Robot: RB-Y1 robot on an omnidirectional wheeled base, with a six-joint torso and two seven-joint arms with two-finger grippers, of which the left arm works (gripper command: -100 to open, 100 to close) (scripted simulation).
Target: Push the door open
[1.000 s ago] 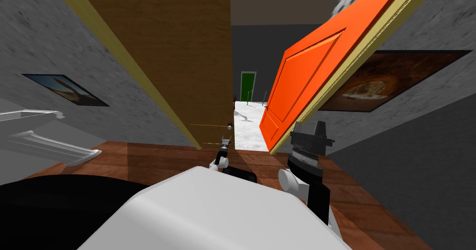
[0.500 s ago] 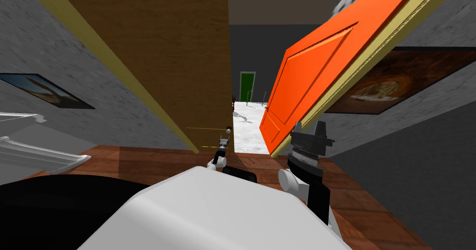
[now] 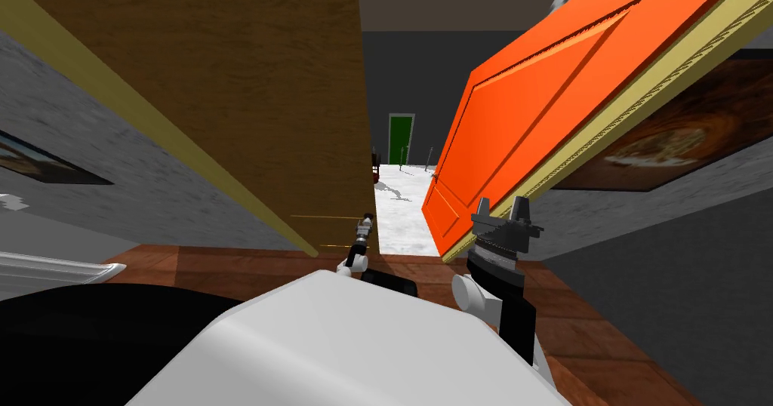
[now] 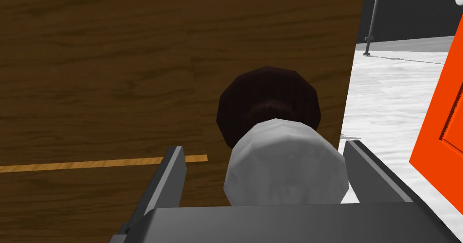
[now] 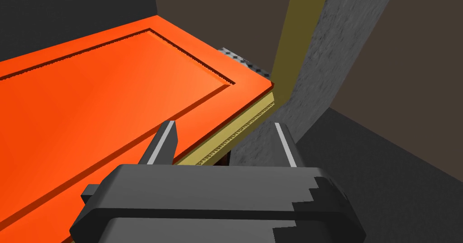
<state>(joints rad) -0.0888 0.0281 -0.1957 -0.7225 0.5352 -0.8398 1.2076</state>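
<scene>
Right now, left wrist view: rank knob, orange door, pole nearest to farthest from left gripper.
1. Knob: between the left gripper's fingers, on the brown door.
2. Orange door: across the opening from the brown door.
3. Pole: far back on the white floor, past both doors.
</scene>
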